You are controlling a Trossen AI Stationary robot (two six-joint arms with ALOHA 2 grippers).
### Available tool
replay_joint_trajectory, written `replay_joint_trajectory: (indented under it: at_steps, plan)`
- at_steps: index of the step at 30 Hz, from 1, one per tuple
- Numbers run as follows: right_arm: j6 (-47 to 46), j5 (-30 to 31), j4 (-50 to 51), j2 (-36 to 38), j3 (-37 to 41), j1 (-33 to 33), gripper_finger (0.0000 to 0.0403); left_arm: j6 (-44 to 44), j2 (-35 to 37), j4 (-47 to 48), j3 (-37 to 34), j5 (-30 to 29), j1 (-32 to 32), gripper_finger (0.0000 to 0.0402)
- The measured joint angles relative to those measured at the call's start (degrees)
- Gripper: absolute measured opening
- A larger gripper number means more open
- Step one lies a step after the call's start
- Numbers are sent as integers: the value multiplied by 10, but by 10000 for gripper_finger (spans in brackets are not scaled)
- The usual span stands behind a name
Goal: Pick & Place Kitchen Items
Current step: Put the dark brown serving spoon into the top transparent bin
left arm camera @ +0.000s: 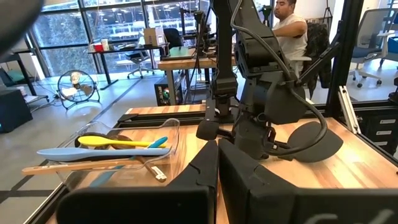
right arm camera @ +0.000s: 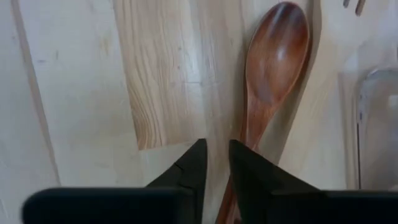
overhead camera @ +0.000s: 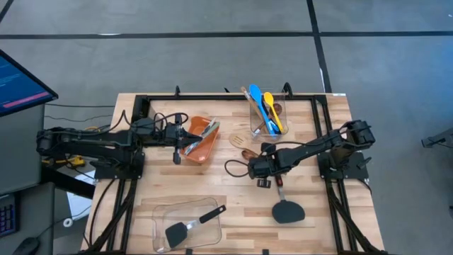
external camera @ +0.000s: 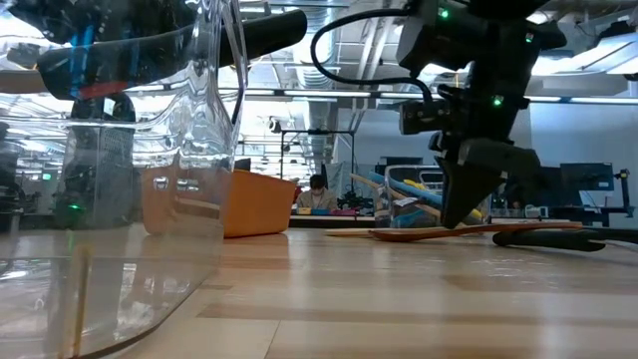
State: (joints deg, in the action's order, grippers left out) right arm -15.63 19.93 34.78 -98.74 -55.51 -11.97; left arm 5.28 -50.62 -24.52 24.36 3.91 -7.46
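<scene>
Progress roughly midway, judging by the spread. Sorted already: blue spoons [overhead camera: 267, 106] and yellow spoon [overhead camera: 274, 119] standing in clear tub [overhead camera: 263, 127] at far side of tabletop [overhead camera: 141, 205]; one black spatula [overhead camera: 185, 227] lying in clear tray [overhead camera: 161, 212] at near edge; slim metal tools [overhead camera: 202, 131] in orange bin [overhead camera: 205, 150]. Left out on the boards: dark wooden spoon [right arm camera: 268, 74], pale slotted turner [overhead camera: 239, 140] just beside it, second black spatula [overhead camera: 286, 210] near the right arm.

Right claw [right arm camera: 214, 163] low over the spoon's handle, fingers a narrow slit apart, one finger alongside the handle, nothing gripped. Left claw [left arm camera: 217, 163] pressed closed, empty, hovering by the orange bin.

Spoon: reddish-brown, smooth oval bowl, lying flat bowl-up, handle running under the right claw. Thin and flush with the tabletop, so probably awkward to pinch.
</scene>
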Motion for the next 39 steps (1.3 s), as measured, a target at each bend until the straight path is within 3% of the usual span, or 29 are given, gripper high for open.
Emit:
replay_joint_trajectory:
  at_steps: [10, 21, 39]
  plan:
    - [11, 28, 1, 0, 0, 2, 110, 0, 0, 0, 0, 0, 0, 1]
    - [-8, 24, -5, 0, 13, 28, 116, 0, 0, 0, 0, 0, 0, 1]
    - [-22, -72, -25, 0, 33, 63, 116, 0, 0, 0, 0, 0, 0, 1]
